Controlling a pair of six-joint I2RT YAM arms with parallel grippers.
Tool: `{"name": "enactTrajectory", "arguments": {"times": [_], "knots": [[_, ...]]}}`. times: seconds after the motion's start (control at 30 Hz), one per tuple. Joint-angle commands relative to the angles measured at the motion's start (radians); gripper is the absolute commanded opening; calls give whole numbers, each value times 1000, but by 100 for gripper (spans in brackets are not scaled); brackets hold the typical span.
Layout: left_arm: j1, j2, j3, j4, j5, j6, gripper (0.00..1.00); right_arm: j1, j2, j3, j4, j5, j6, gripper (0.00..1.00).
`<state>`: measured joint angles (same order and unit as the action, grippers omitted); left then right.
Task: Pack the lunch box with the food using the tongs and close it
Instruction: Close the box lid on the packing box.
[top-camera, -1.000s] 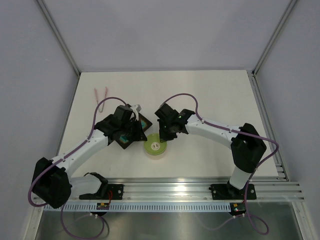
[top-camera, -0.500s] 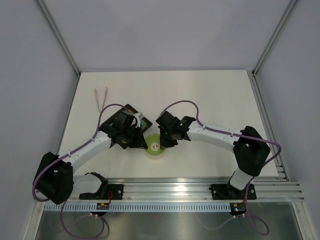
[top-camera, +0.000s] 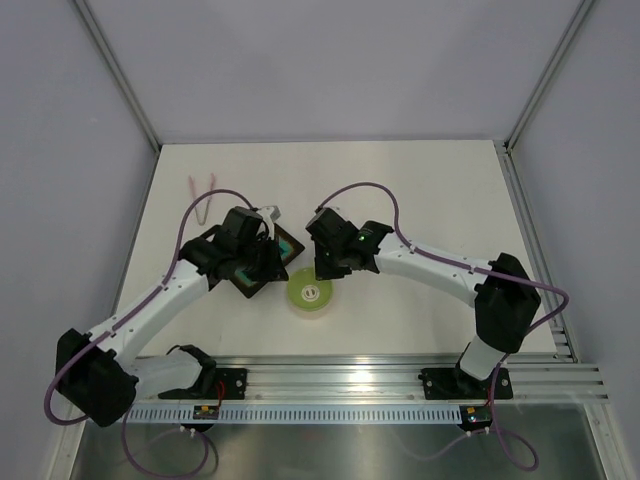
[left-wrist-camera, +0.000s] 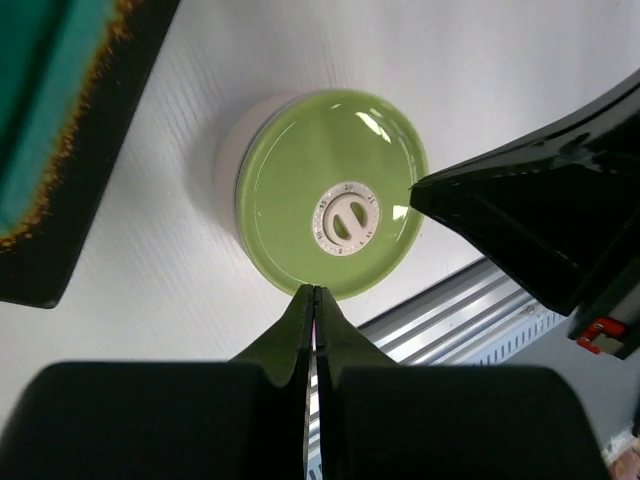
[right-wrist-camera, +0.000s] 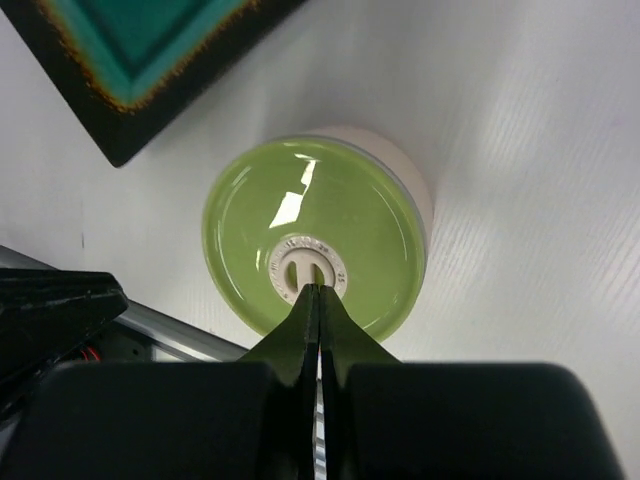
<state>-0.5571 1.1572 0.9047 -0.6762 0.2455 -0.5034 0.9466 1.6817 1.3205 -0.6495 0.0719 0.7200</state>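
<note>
Plainly, the lunch box (right-wrist-camera: 418, 180) sits low in the middle of the overhead view, with its green lid (left-wrist-camera: 290, 200) on top and the dark tray (right-wrist-camera: 150, 40) just beside it. The left fingers (left-wrist-camera: 304, 312) and right fingers (right-wrist-camera: 305, 316) are each pressed fully together, holding nothing, poised above the lid.

An off-centre push could tilt the lid or skid the box across the bench (top-camera: 420, 190). The arms are so near they could knock together.

Being round, the box has no long axis, and its lid faces up. The tongs (top-camera: 192, 187) lie upper left, lengthwise up the frame, opening toward the top.
</note>
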Motion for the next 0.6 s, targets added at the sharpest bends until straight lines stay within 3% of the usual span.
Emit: {"name": "enactTrajectory", "arguments": {"times": [0.0,0.33,0.57], "knots": [[0,-51,82,-46,-106,14,0,8,-21,81,-18,94,-50,0],[0,-123,95,-79,-236,-30,0,8,206,74,57,62,-47,0],[3,-157,131,-118,-279,-23,0,8,49,160,-27,161,-77,3]]}}
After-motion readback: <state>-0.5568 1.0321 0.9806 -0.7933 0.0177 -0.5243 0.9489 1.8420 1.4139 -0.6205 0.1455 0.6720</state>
